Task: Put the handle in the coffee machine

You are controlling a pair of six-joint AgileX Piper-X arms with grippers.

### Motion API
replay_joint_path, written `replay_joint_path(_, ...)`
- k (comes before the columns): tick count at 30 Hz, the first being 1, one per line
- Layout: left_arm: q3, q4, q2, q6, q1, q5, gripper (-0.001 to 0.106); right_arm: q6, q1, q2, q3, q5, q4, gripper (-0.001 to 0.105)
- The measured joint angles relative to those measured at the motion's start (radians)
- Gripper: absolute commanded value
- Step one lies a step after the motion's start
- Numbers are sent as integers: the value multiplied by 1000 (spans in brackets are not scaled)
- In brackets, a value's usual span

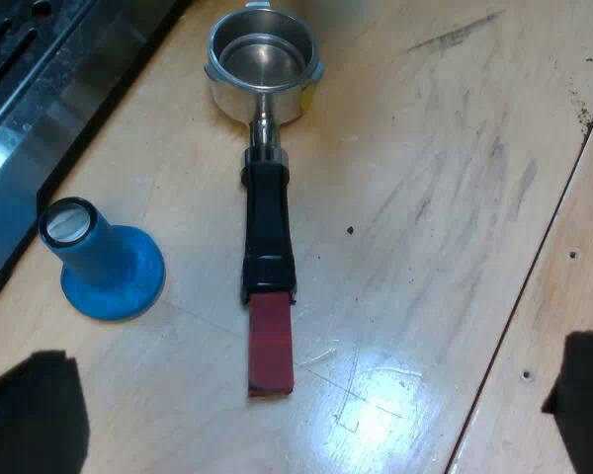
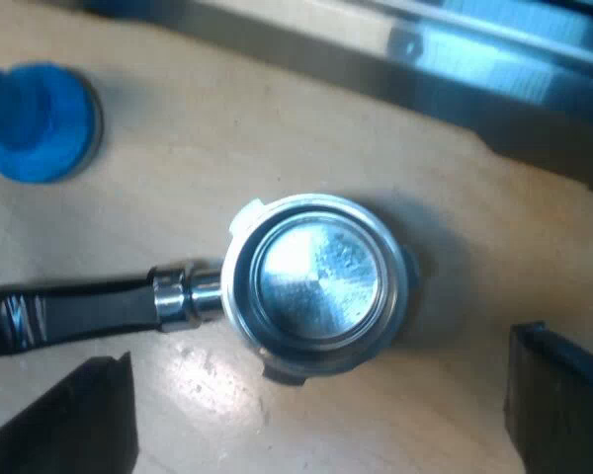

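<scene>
well, the espresso machine (image 1: 30, 89) runs along beyond both grippers, its steel front edge bordering the wooden table (image 1: 455, 197) that each hangs over. the metal holder (image 1: 267, 188) lies loose on that table, not in the machine: its red end (image 1: 272, 346) points into the gap of my left gripper (image 1: 311, 395), whose fingers are spread wide and hold nothing, while its basket (image 2: 316, 281) sits right under my right gripper (image 2: 321, 385), equally wide and empty. the blue tamper (image 1: 104, 262) stands upright near the holder, between it and the machine.
</scene>
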Motion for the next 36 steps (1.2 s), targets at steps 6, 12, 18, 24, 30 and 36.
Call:
replay_joint_path(6, 0, 0, 0, 0, 0, 0, 98, -52, 0, 96, -60, -47, 6, 77)
replay_joint_path(12, 0, 0, 0, 0, 0, 0, 98, -110, 0, 178, -122, -51, 64, 77)
replay_joint_path(18, 0, 0, 0, 0, 0, 0, 98, -167, -29, 222, -143, -58, 101, 77)
replay_joint_path(24, 0, 0, 0, 0, 0, 0, 98, -196, -55, 225, -143, -74, 103, 77)
replay_joint_path(30, 0, 0, 0, 0, 0, 0, 98, -234, -71, 237, -143, -92, 101, 77)
replay_joint_path(36, 0, 0, 0, 0, 0, 0, 98, -244, -78, 277, -143, -124, 97, 77)
